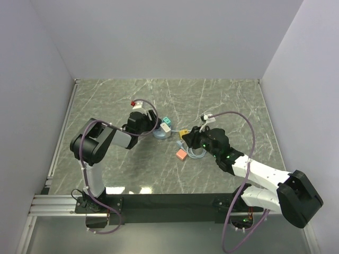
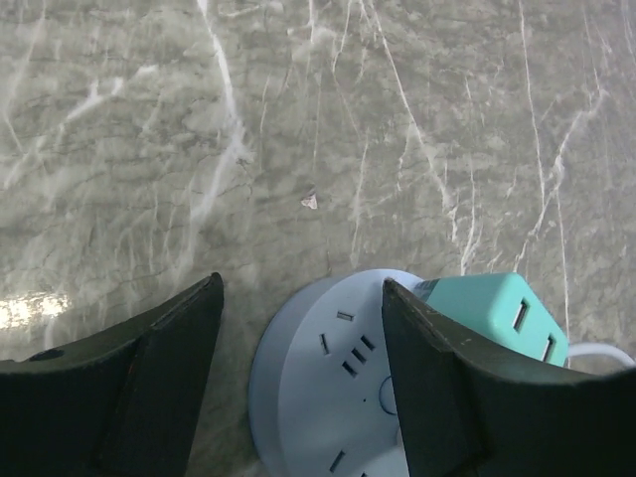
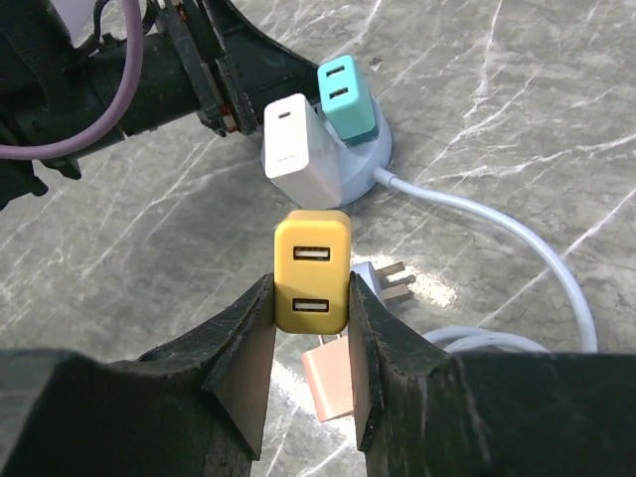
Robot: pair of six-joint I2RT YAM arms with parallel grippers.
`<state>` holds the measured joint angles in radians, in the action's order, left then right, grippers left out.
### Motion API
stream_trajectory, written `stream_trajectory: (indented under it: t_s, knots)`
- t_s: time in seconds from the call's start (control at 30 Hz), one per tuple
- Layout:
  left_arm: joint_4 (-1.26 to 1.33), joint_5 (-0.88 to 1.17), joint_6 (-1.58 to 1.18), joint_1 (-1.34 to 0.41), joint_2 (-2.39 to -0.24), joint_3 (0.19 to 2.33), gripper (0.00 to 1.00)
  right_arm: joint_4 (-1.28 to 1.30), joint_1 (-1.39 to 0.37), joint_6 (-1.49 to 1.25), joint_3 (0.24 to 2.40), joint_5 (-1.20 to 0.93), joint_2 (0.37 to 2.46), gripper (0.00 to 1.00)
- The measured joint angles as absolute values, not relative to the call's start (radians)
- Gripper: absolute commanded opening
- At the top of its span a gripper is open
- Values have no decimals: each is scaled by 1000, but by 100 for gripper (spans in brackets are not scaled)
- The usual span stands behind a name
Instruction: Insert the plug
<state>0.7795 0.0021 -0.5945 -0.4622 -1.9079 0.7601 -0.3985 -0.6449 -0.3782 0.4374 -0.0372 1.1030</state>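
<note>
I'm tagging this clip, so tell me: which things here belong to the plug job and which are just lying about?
In the job: yellow charger, pinched in the right gripper; round socket hub; left gripper, open at the hub.
Lying about: pink adapter on the table; teal charger and white charger, already on the hub; white cable with its loose plug.

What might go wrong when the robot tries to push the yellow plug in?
The white charger and teal charger already crowd the hub, so the yellow plug in the right tool may bump them. The left tool is open over the hub, not clamping it, so the hub may slide when pushed.
</note>
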Motion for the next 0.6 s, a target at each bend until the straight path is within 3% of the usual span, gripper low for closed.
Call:
stream_trajectory:
  t_s: [0.17, 0.4, 0.6]
  knots:
    - [785, -25, -598, -484, -1914, 761, 68, -395, -645, -384, 437, -43, 1104, 0]
    - [843, -43, -657, -537, -1888, 700, 32, -335, -657, -344, 453, -36, 1072, 0]
    - [913, -38, -720, -588, -1878, 645, 25, -283, -675, -264, 520, -48, 1040, 0]
